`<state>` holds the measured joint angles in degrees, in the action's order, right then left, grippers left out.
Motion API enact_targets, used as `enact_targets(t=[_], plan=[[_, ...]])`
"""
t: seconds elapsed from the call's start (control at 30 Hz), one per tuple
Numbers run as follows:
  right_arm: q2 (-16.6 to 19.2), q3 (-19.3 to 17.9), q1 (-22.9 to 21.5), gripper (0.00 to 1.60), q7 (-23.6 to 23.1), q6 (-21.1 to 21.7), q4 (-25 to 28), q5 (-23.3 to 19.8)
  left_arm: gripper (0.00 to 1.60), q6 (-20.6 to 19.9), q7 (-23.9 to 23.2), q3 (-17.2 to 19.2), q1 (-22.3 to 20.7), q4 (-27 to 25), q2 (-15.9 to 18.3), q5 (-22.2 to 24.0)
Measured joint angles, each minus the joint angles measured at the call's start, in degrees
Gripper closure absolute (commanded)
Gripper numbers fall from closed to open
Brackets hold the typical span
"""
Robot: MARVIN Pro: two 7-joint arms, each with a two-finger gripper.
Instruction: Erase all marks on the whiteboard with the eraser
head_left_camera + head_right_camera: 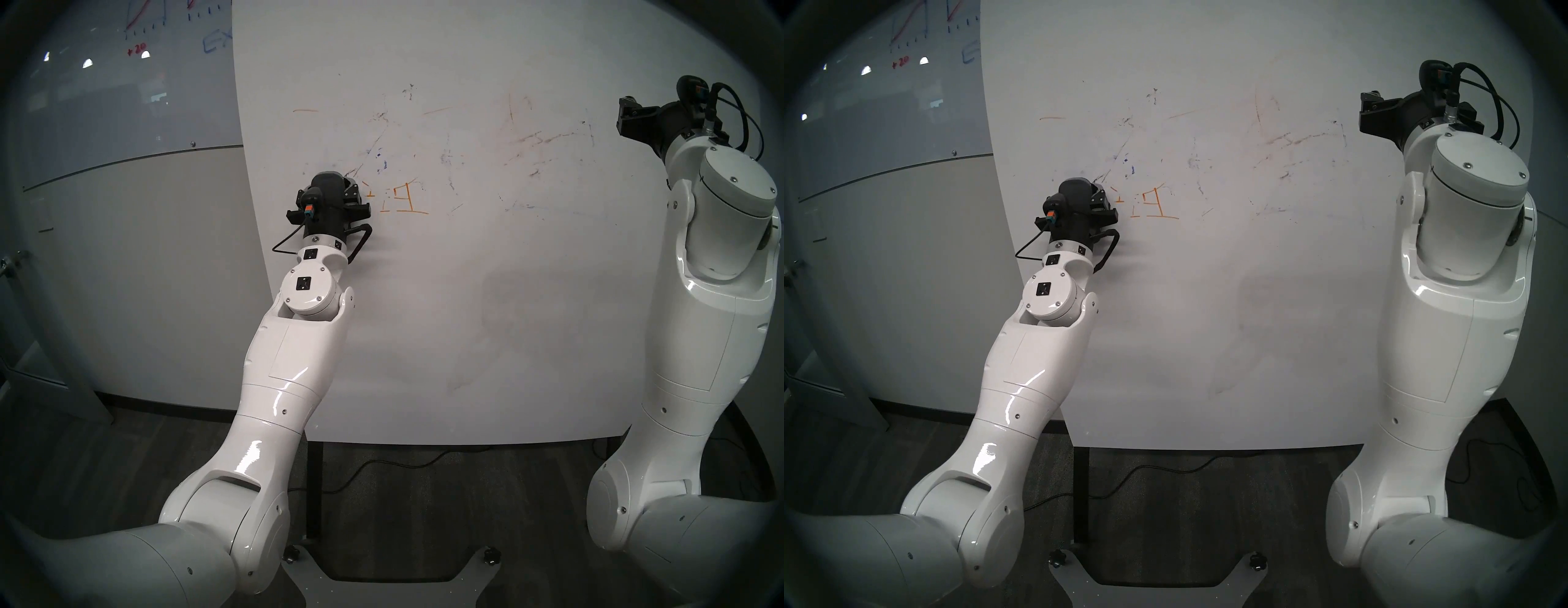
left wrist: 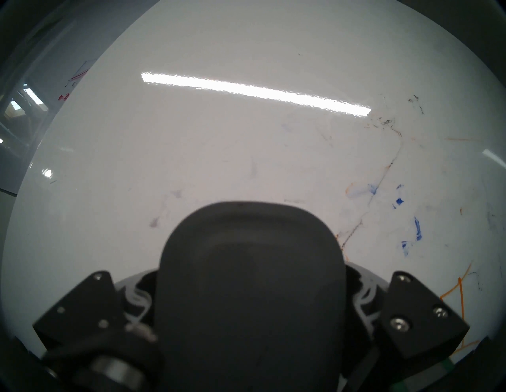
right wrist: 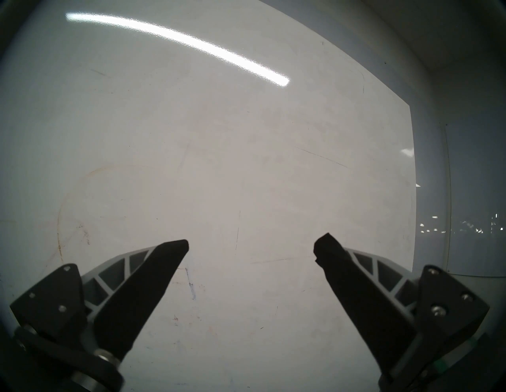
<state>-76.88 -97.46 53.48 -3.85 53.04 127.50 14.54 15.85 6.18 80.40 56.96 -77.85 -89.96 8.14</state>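
— Pinching the eraser between both fingers of the left gripper, dark pad filling the middle of the wrist view. Why gripped so far back along its sides?

— Probably leaving the rounded front end free to meet the whiteboard. Sitting at the left part of the panel, just left of the orange boxy lines. Whether actually touching the surface, impossible telling from here.

— And angled upward like that?

— Likely presenting the pad's face to the board rather than its edge. Wiping with an edge risks leaving streaks.

— Plenty still waiting: blue flecks up and to the right of the pad, black scribbles higher, brownish smears further right, an orange dash above the gripper.

— Judging the job partly done, then; much of the remaining ink looking thin and broken, only the orange corner reading crisp.

— Right gripper doing what?

— Hanging spread wide and empty, up near the board's right side, well apart from the eraser. Presumably parked clear, keeping the sweep path free.

— Glass board with graph lines at far left?

— Lying beside the panel's left edge, not part of the wiping. Worth minding when sweeping leftward.
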Motion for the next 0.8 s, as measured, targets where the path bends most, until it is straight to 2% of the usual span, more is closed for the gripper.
enact_targets(t=[0.1,0.27,0.53,0.67,0.8], plan=[[0.03,0.01,0.01,0.0,0.04,0.0,0.0,-0.06,1.6,2.99,-1.76,0.02,-0.03,1.18,0.65,0.19],[0.07,0.03,0.01,0.0,0.12,0.01,0.0,-0.15,1.6,10.3,-3.62,-0.05,-0.09,3.98,1.08,-0.51],[0.15,0.06,0.02,0.0,0.27,0.01,-0.01,-0.32,1.6,23.51,-6.11,0.01,-0.85,9.44,1.33,-2.7],[0.19,0.07,0.03,0.0,0.34,0.01,-0.01,-0.39,1.6,28.54,-7.34,0.39,-1.69,12.13,1.36,-3.59],[0.24,0.09,0.03,0.0,0.4,0.01,-0.01,-0.46,1.6,31.64,-8.13,0.78,-2.66,14.28,1.32,-4.16]])
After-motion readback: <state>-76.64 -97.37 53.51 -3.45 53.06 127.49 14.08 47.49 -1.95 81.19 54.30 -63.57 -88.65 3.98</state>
